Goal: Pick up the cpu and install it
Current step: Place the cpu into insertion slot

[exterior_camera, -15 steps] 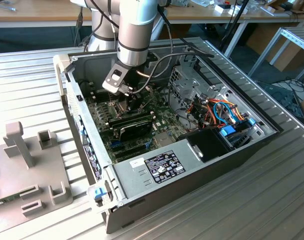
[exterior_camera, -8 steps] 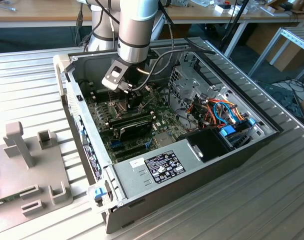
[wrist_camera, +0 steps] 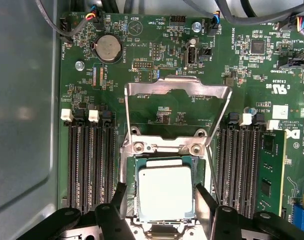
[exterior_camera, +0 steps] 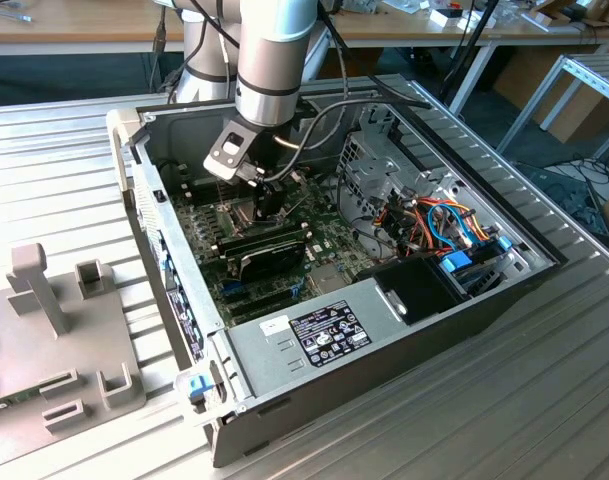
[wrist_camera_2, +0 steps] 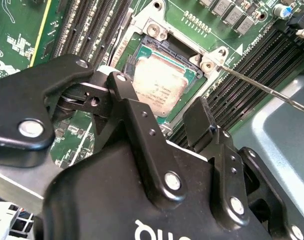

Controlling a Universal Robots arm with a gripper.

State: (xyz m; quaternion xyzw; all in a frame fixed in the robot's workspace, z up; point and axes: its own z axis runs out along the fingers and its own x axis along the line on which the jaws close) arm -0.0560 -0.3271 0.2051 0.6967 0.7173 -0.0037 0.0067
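Your hand (wrist_camera: 161,196) is hanging released astride the chip (wrist_camera: 165,190) in its socket (wrist_camera: 131,165); a sideways nudge risks bending pins.

Arm (exterior_camera: 274,45): silver-grey round tube, dark band near the lower end, lighter grey joint housing behind. Silver-and-black bracket (exterior_camera: 227,150) bolted on at the wrist, with a thin cable (exterior_camera: 319,128) looped off beside it. Claw (wrist_camera_2: 159,97): all black, glossy moulded housing with rounded edges, white lettering on the face, partly cut off. Bar linkages on both sides, pinned with bright silver round-head fasteners, with small dark screw holes along the bars. Fingers (wrist_camera_2: 199,120) flat, black, with squared tips. Matching black links and finger tips in the first wrist view.
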